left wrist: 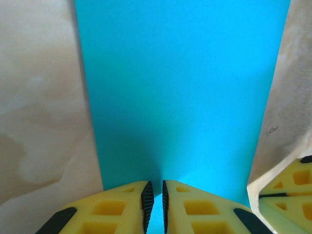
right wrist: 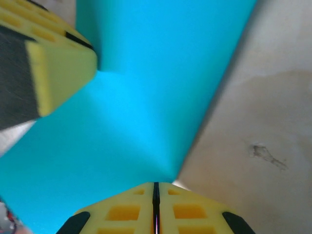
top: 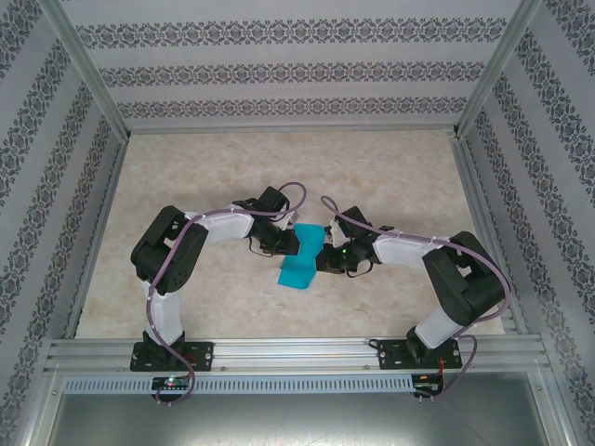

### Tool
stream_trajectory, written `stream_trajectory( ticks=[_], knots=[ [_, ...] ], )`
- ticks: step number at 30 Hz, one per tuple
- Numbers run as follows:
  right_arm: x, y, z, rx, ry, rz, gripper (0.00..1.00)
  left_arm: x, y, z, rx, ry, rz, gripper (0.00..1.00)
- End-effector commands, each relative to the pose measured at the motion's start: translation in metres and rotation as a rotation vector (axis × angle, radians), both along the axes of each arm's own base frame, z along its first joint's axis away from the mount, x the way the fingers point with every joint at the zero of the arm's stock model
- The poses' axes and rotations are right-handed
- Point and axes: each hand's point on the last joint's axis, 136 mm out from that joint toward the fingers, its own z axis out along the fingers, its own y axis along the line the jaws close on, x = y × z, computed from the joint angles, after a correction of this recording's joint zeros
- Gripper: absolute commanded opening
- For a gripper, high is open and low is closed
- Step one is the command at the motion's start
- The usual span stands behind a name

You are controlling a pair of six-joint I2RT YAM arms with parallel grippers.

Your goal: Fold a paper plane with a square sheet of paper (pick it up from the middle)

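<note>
The square sheet of paper is turquoise and lies bent between my two grippers at the table's middle, its lower part reaching toward the near edge. My left gripper holds its left side; the jaws stand nearly together with the paper running into the narrow gap along a soft crease. My right gripper is shut tight on the sheet's right edge, where the paper narrows to its tips. The left gripper's yellow finger shows in the right wrist view, pressed on the sheet.
The beige marbled table lies open behind and to both sides of the arms. Patterned walls and a metal frame enclose it. The right gripper's yellow fingers sit close to the left gripper at the paper's edge.
</note>
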Motion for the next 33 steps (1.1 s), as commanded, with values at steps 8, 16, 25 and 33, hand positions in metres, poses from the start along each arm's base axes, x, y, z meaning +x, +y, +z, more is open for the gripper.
stream_trajectory(
  ticks=[8, 16, 25, 33],
  knots=[
    [0.026, 0.03, 0.012, 0.034, -0.013, -0.002, 0.1, -0.045, 0.047, -0.054, 0.248, 0.172, -0.001, 0.21],
    [0.004, 0.035, -0.012, 0.012, 0.049, 0.056, 0.1, -0.045, 0.045, -0.057, 0.244, 0.176, -0.005, 0.21],
    [-0.027, 0.017, -0.027, -0.037, 0.087, 0.093, 0.09, -0.044, 0.046, -0.06, 0.252, 0.182, -0.015, 0.21],
    [-0.051, 0.003, -0.034, -0.048, 0.119, 0.096, 0.09, -0.045, 0.047, -0.062, 0.257, 0.188, -0.02, 0.21]
  ],
)
